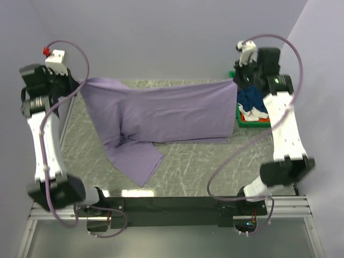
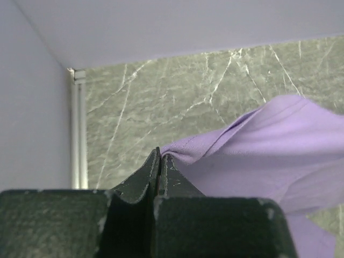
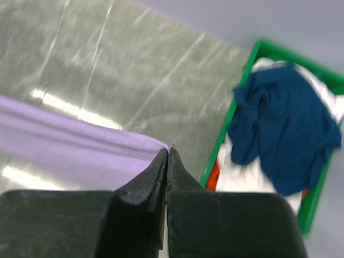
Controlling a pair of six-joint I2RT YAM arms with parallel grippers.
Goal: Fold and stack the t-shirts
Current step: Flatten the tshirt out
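Observation:
The lavender t-shirt (image 1: 161, 115) hangs stretched between my two grippers above the grey marble table (image 1: 215, 161), its lower part draping down toward the front left. My left gripper (image 1: 81, 85) is shut on the shirt's left top corner, which shows in the left wrist view (image 2: 247, 145). My right gripper (image 1: 235, 80) is shut on the right top corner, seen in the right wrist view (image 3: 80, 145). The left fingertips (image 2: 156, 161) and right fingertips (image 3: 164, 161) are pressed together on the cloth. A navy t-shirt (image 3: 282, 134) lies on white and orange garments in the green bin (image 3: 317, 207).
The green bin (image 1: 241, 121) stands at the table's right edge, below my right arm. Purple walls close in the back and both sides. A metal rail (image 2: 79, 134) runs along the table's left edge.

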